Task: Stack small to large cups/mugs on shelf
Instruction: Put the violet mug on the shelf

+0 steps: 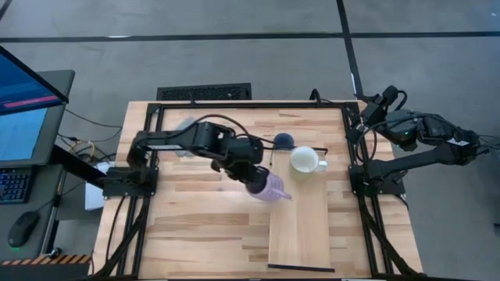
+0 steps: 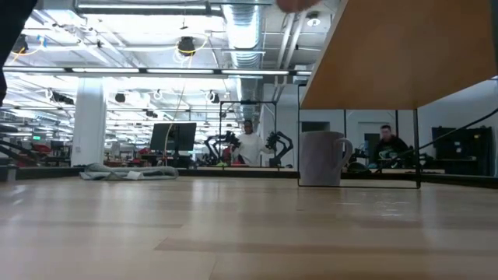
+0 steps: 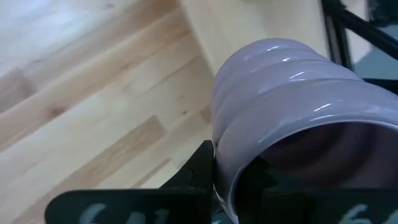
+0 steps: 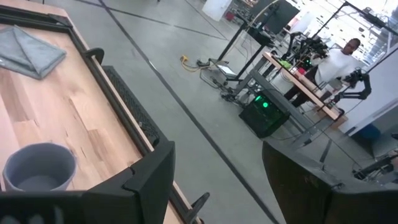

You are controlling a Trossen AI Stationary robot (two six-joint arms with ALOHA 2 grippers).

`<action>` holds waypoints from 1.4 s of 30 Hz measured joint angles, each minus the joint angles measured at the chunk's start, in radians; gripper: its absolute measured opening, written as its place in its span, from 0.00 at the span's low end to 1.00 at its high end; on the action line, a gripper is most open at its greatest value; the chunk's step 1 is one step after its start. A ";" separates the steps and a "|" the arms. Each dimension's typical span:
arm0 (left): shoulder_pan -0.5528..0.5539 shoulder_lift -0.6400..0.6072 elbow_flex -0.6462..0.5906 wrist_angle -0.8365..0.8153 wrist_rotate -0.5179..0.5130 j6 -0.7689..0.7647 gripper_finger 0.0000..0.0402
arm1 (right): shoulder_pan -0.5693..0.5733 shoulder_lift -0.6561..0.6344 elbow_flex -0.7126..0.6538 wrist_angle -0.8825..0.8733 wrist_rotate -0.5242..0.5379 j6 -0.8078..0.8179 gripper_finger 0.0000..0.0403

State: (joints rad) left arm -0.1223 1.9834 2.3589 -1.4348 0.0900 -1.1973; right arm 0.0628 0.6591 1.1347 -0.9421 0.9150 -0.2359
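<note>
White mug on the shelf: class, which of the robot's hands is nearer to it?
Left. The left hand, shut on the purple mug, hangs at the shelf's edge beside the white mug. The right hand waits off the table's far right corner.

The high view looks straight down from above, taking in the whole bench [image 1: 195,226] and both arms. The low view sits at bench-top height, facing level across the wood into the room, under the shelf [image 2: 389,54]; it shares the grey-blue mug [image 2: 323,158] with the high view [image 1: 305,160]. The left wrist view is pressed close against the lavender mug [image 3: 292,118]. The right wrist view faces past its fingers [image 4: 143,180] over the bench edge to the floor
</note>
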 joint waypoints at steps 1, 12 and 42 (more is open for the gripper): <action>0.000 0.004 -0.012 0.030 0.013 0.004 0.04 | 0.000 0.000 0.000 0.000 0.000 0.000 0.66; 0.012 0.078 -0.016 0.166 0.036 0.078 0.04 | 0.000 0.000 0.000 0.000 -0.001 0.000 0.66; 0.060 0.153 -0.021 0.241 0.123 0.096 0.04 | 0.000 0.000 0.000 -0.030 -0.001 0.122 0.66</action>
State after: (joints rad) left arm -0.0624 2.1361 2.3383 -1.1933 0.2134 -1.1015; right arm 0.0628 0.6594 1.1351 -0.9723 0.9138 -0.1140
